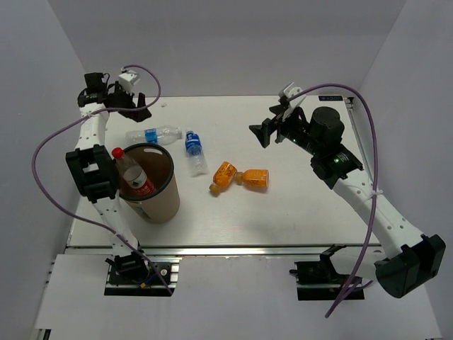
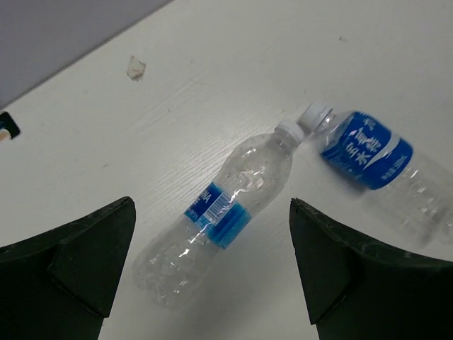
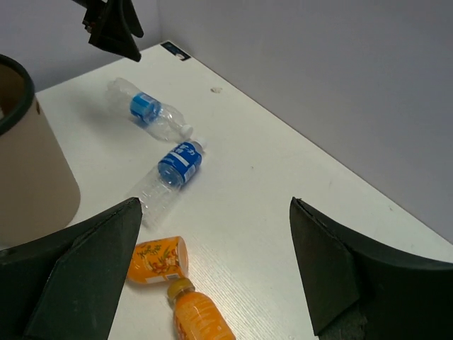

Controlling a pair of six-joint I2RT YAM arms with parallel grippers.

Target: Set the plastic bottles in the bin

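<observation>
My left gripper [image 1: 136, 106] has its jaws spread wide and empty, hanging above the far left of the table [image 1: 304, 212]. Straight beneath it, framed between my 2 fingers, a blue-labelled bottle [image 2: 216, 216] lies on its side. Its white cap meets the cap of a second blue-labelled bottle [image 2: 369, 151] lying just to the right. My right gripper [image 1: 267, 127] is likewise spread wide and holds nothing, raised over the far right of the table and aimed leftward at the bottles. Nearest it, about mid-table, lie the 2 orange bottles [image 1: 225, 174], on their sides, the cap of 1 against the other. The bin [image 1: 164, 204] stands upright at the near left, with my left arm crossing just in front of its left rim in the overhead view. Inside it a red-capped bottle [image 1: 134, 176] leans, cap up, toward that rim. 2 purple cables [image 1: 374, 163] loop off my wrists. The table is white with a faint wood grain and 1 small fleck [image 2: 136, 67] near its far edge, and plain grey walls [image 1: 226, 42] close it in on 3 sides. Count: 5 bottles, 4 on the table and 1 in the bin; 1 bin; 2 arms.
</observation>
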